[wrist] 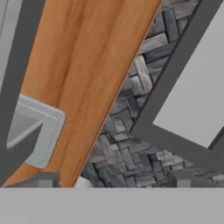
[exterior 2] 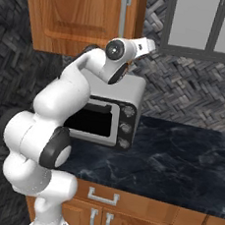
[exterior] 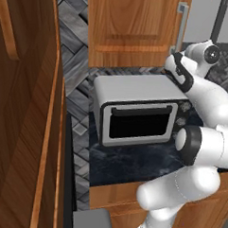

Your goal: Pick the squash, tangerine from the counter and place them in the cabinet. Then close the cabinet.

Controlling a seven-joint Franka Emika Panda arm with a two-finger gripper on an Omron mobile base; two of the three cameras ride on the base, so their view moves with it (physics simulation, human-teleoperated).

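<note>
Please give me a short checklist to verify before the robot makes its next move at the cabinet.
1. Cabinet door shut: ok, it looks flush.
2. Gripper near the silver handle: ok, just right of it.
3. Gripper empty: ok, nothing between the fingertips.
4. Squash and tangerine inside the cabinet: cannot tell, door hides the interior.
5. Toaster oven clear of the arm: ok, the arm passes above it.

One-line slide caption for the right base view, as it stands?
Franka arm raises its gripper to the shut wall cabinet's silver handle, above the toaster oven on the dark counter.
</note>
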